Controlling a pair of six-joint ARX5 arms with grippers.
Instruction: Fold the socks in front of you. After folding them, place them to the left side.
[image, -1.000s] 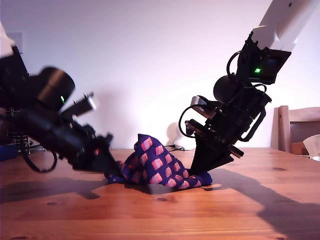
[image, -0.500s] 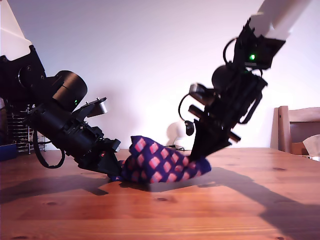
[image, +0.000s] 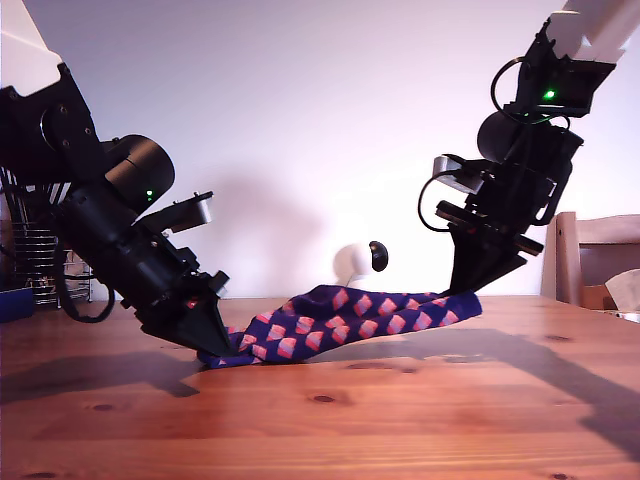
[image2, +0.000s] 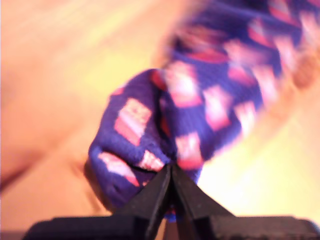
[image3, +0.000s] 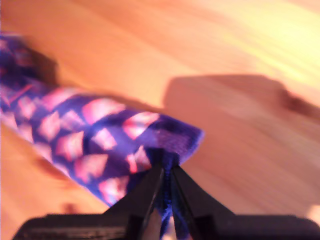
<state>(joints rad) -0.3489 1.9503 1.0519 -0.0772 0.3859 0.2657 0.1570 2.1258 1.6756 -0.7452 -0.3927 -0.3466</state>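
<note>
1. Socks (image: 345, 318) stretch out in a long band, dark navy-purple knit covered with pink-red squares.
2. One end lies bunched on the wooden table (image: 320, 420) toward the exterior view's left; the other end is lifted clear of it toward the exterior view's right.
3. My first gripper (image2: 171, 172) has its jaws clenched on a rounded, bunched end of the socks.
4. My second gripper (image3: 166, 172) has its jaws pinched on a flat end.
</note>
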